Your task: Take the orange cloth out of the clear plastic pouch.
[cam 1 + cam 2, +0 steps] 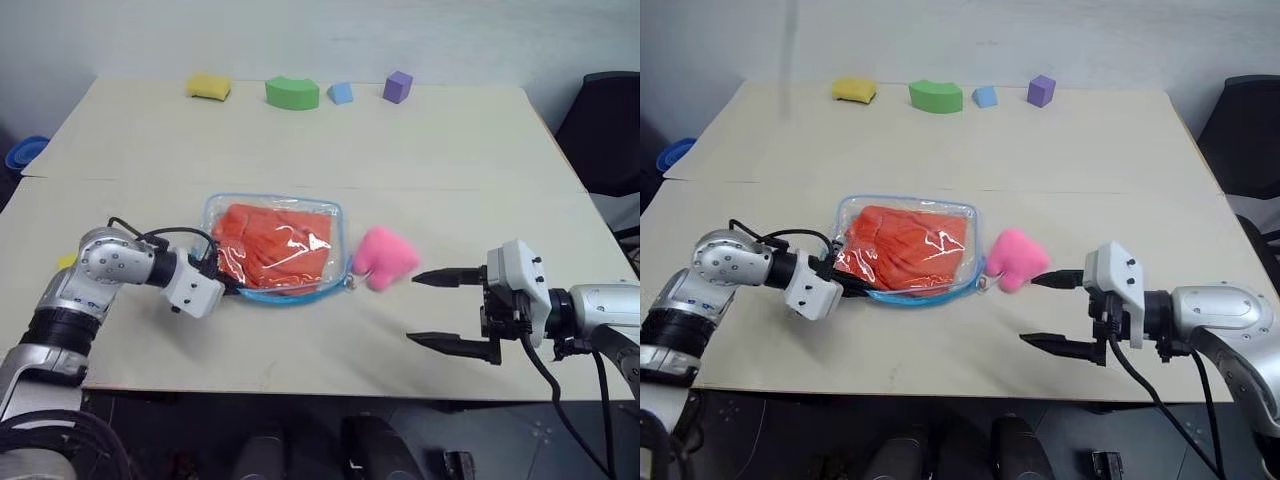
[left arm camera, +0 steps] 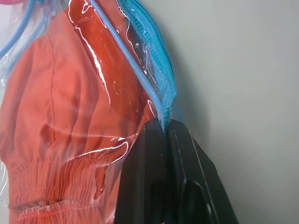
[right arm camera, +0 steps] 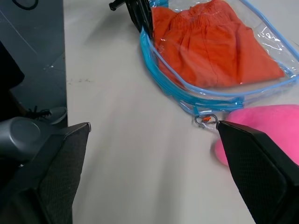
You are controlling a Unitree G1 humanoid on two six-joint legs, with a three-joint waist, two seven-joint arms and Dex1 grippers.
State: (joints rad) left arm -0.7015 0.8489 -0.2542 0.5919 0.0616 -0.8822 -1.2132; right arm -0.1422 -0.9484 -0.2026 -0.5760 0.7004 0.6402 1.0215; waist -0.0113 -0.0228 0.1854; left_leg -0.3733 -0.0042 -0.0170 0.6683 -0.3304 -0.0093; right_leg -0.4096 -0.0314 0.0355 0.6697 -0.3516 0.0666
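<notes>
Orange cloth (image 1: 275, 247), folded and crumpled, lies wholly inside the flat clear plastic pouch with light blue trim and zipper (image 1: 330, 215), which rests near the middle of the pale beige table (image 1: 300, 350); as far as the pictures show, none of the cloth has come out, so the main part of the task is not yet done. One early step looks settled: the left gripper (image 2: 164, 140) has its two black fingers closed tight on the pouch's blue zipper edge at the corner nearest the robot's left side, pinching the trim and plastic between them. The right gripper (image 1: 440, 310) hangs over the table well apart from the pouch, jaws spread wide and holding nothing, pointing toward the small metal zipper ring (image 3: 206, 120) at the pouch's other near corner. A soft pink plush lump (image 1: 383, 256) lies just beside that ring. Whether the zipper is open cannot be told. What seems left is opening the pouch, reaching in, and drawing the cloth free.
</notes>
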